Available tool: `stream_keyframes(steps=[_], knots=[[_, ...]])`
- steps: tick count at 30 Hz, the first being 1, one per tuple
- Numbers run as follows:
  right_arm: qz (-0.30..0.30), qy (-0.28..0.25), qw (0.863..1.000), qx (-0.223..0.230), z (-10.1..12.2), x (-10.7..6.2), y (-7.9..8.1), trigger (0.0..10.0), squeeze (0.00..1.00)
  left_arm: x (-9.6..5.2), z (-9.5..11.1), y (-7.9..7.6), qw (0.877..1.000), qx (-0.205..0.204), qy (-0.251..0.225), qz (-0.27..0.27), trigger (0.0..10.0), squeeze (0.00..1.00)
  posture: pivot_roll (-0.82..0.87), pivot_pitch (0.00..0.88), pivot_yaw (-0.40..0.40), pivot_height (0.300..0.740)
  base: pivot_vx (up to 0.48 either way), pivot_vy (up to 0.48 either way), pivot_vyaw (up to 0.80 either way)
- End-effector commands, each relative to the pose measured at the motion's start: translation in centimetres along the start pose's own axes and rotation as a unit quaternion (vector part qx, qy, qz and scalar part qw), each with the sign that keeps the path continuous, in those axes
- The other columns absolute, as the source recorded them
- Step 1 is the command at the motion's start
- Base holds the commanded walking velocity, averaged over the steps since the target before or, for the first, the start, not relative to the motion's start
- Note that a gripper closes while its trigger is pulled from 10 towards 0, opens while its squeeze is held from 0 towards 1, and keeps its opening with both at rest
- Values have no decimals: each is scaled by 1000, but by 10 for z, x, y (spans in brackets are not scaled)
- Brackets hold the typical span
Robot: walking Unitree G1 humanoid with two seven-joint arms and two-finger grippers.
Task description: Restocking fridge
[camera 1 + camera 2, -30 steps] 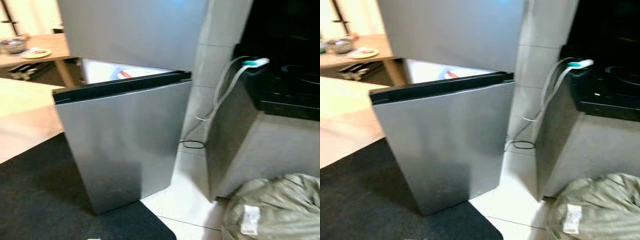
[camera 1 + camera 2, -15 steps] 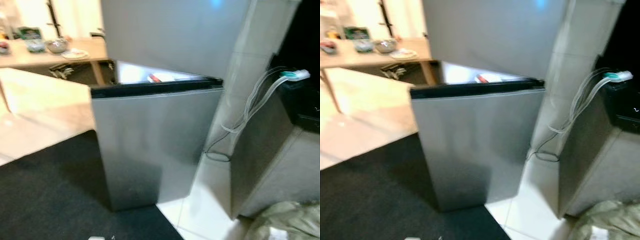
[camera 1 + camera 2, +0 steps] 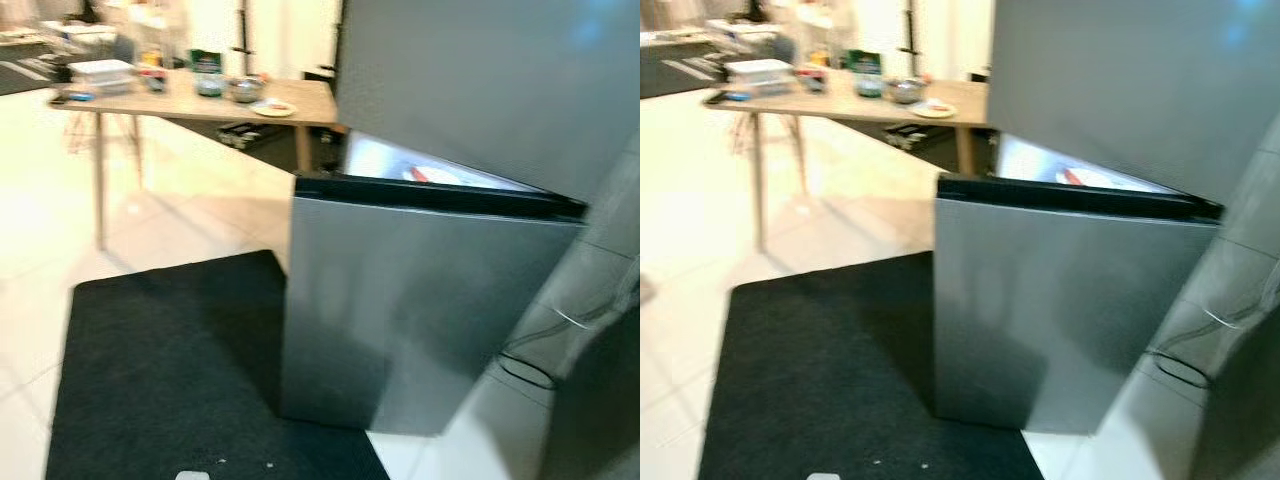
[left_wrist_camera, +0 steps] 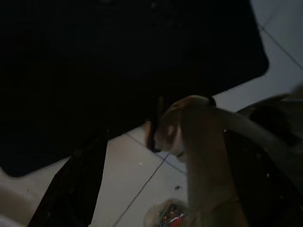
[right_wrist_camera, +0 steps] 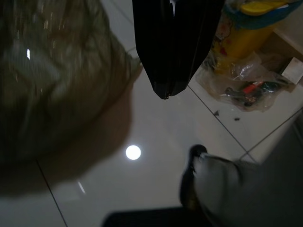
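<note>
The silver fridge stands ahead on the right. Its lower door (image 3: 420, 310) is ajar, with a black top edge. Through the gap behind that edge shows the lit white inside (image 3: 1040, 162) and a red and white item (image 3: 425, 175). The upper door (image 3: 480, 80) hangs above it. My right gripper (image 5: 164, 92) hangs low over the tiled floor, its black fingers together with nothing in them. The left wrist view is dark: a black finger (image 4: 71, 184) over the mat's edge and pale tiles.
A black mat (image 3: 170, 370) lies before the fridge. A wooden table (image 3: 180, 100) with bowls and boxes stands at the back left. A black cable (image 3: 525, 365) loops on the floor to the right. Under my right arm are a grey-green sack (image 5: 52, 80), a wheel of my own base and a yellow tub (image 5: 246, 28).
The whole picture has shifted as the camera turned left: the fridge now sits further right, and more of the table and mat shows. The lower door stays ajar as before.
</note>
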State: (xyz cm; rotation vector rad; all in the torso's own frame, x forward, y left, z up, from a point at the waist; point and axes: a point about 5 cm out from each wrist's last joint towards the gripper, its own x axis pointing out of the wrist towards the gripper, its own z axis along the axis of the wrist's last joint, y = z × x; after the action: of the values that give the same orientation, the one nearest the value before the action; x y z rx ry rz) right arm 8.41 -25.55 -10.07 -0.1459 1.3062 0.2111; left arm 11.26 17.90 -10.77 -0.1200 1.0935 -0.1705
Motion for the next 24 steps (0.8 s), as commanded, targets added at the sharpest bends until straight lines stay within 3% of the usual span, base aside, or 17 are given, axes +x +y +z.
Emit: stream_keyframes(steps=[1, 16, 24], knots=[[-3, 2, 1000, -1, -2, -1, -2, 10000, 0, -3, -19, -3, 999, 3, 41, -5, 10000, 0, -47, 0, -59, 740, 0, 0, 681], [-11, -6, 1000, -3, 1, -1, -3, 10000, 0, -4, -20, -1, 999, 5, 43, -2, 10000, 0, -46, 0, -58, 740, 0, 0, 658], [-20, -4, 1000, -10, 1, -1, -4, 10000, 0, -4, -21, -1, 999, 3, 43, -1, 10000, 0, -49, 0, -59, 740, 0, 0, 0]])
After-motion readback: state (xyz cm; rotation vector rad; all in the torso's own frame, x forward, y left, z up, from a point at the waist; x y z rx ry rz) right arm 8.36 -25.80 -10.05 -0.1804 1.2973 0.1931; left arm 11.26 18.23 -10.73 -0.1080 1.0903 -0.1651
